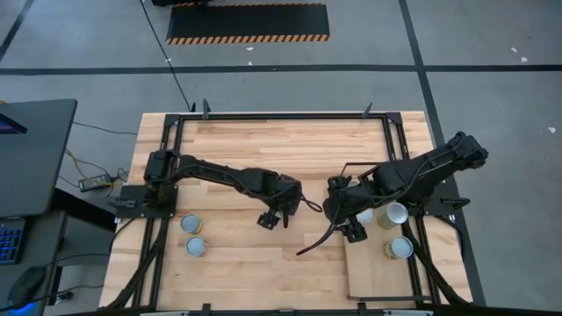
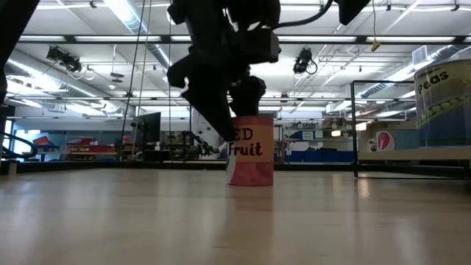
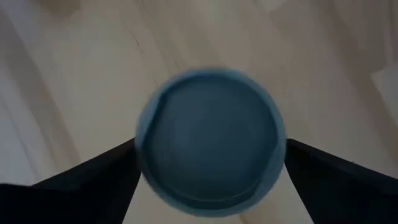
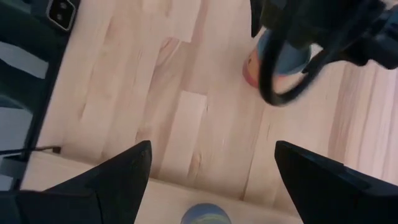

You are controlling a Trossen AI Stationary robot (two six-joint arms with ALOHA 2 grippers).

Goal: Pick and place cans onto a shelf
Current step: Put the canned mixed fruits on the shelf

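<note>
A pink-labelled can [image 2: 250,154] with a grey round top [image 3: 210,140] stands upright on the table's middle. My left gripper [image 1: 272,218] is over it, pointing steeply down and open, one finger on each side of the can. Two more cans [image 1: 191,223] [image 1: 195,247] stand at the near left. The shelf [image 1: 379,279], a pale board, lies at the near right and bears several cans [image 1: 365,215] [image 1: 395,213] [image 1: 400,247]. My right gripper [image 1: 351,226] hangs open over the shelf's left edge, holding nothing. My left gripper comes at the can from above with its fingers [image 3: 93,180] flanking the can's side walls. The fingertips meet the outline of the can's rim [image 3: 138,146] in the wrist view, but I cannot tell whether they touch it. The can stands on the table.
A black metal frame [image 1: 290,115] runs round the tabletop. A black cable [image 1: 316,241] trails from the right arm onto the table between the grippers. A monitor [image 1: 31,154] stands off the left edge. Bare wood lies toward the far side.
</note>
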